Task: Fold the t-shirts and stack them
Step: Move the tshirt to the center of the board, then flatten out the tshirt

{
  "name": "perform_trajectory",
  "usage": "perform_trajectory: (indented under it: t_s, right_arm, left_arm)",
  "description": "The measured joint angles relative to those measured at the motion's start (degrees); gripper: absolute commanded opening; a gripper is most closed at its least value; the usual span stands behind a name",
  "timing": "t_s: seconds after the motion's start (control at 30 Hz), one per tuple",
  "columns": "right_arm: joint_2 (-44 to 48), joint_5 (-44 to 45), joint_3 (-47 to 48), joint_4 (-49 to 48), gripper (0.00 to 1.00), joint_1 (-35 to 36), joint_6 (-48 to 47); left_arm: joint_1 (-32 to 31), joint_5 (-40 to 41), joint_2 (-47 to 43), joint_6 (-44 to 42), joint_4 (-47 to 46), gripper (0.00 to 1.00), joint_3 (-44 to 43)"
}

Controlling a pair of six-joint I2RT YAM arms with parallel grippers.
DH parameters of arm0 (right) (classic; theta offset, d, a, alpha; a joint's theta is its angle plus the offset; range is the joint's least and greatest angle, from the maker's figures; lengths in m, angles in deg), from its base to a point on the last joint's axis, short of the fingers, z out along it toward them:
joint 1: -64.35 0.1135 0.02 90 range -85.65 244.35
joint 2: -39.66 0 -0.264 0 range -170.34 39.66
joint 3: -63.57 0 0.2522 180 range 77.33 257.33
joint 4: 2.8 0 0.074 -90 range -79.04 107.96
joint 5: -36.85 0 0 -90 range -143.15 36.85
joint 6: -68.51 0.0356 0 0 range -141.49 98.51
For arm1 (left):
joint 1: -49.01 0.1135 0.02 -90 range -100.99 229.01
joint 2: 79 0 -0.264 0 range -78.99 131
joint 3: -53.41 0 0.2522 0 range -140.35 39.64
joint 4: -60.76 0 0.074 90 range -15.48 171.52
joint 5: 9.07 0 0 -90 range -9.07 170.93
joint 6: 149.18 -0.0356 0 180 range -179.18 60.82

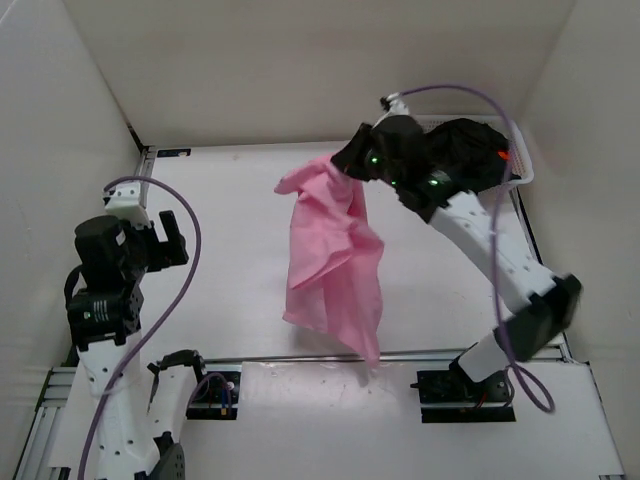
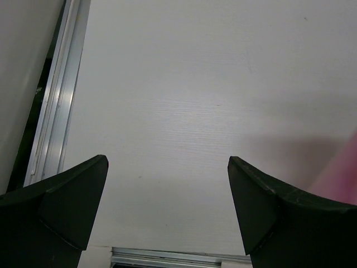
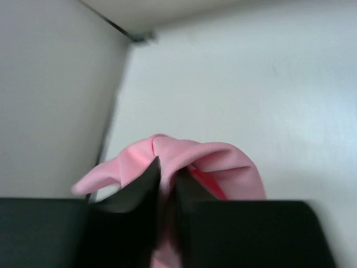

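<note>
**While our left claw (image 2: 167, 162) gapes, our right claw (image 3: 167, 170) holds the pink shirt (image 1: 335, 260)**

Because the right claw's fingers (image 3: 142, 187) are pinched narrow on the cloth, the shirt hangs in the air over the middle of the table (image 1: 230, 290). We cannot tell if its low end touches down. The left claw is spread wide, holds nothing and sits well apart from the shirt. The black shirt (image 1: 470, 150) lies in the basket (image 1: 522, 178), far right.
</note>
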Motion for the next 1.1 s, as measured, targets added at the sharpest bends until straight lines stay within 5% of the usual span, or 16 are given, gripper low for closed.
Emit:
perform_trajectory:
  t_s: [0.07,0.13,0.27,0.43,0.6,0.87,1.0,1.1]
  right_arm:
    - [-7.1,-0.4,-2.3,3.0,0.91,-1.9,3.2]
    - [-14.4,-0.7,-0.4,7.5,1.0,-4.4,4.1]
    - [-29.5,-0.2,12.5,17.9,1.0,-8.8,1.2]
    - [-26.5,0.4,6.1,19.7,1.0,-9.3,-6.6]
    - [-18.0,-5.0,-8.2,18.6,0.96,-7.7,-11.8]
    - [-17.3,-10.5,-22.6,18.8,0.92,-8.2,-17.1]
    - [-16.8,-12.3,-26.0,18.5,0.76,-7.6,-18.4]
    - [-16.2,-12.6,-28.5,18.1,0.61,-6.0,-18.9]
  left_arm:
    - [0.0,0.5,2.9,0.0,-0.2,1.0,-0.1]
    - [0.0,0.6,7.1,0.0,0.8,1.0,-0.9]
    - [-0.2,-1.8,15.4,0.0,1.9,1.0,-3.3]
    - [-2.8,-7.4,18.6,0.1,3.5,1.0,-3.3]
    - [-18.3,-6.6,20.5,0.0,2.1,1.0,2.5]
    - [-42.8,3.2,38.6,0.0,-5.1,1.0,13.5]
    - [-48.4,2.6,43.5,0.0,-9.2,0.91,13.0]
    - [-49.8,2.1,47.8,0.0,-12.6,0.62,12.8]
